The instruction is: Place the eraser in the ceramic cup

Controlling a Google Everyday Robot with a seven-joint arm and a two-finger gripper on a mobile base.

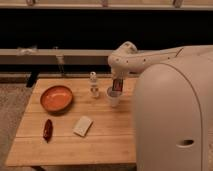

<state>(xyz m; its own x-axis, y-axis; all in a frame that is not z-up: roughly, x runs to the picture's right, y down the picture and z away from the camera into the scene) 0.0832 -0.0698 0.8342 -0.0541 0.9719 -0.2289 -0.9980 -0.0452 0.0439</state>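
Robot body (172, 110): large pale rounded shell filling the right side of the view, covering the right end of the table. Arm (131, 57): white, reaching leftward from the body, bent downward at a rounded joint over the table's rear right area. Wooden table (105, 142): light slatted top, seen from above and in front, standing on a speckled floor before a dark wall with a pale ledge. Orange-brown bowl (56, 98): shallow, round, on the left half of the table. Ceramic cup (113, 97): small, white, upright, just right of the little bottle and directly under the arm's end. Small bottle (93, 84): clear-white, upright, near the table's middle rear, apart from the cup. Pale block (83, 125): white, rectangular, lying flat toward the front centre. Chili-shaped thing (47, 129): dark red, lying at the front left. Gripper (117, 86): pointing down at the cup's rim, letting go of the eraser (118, 84), a small dark block with red markings, upright at the cup's mouth.
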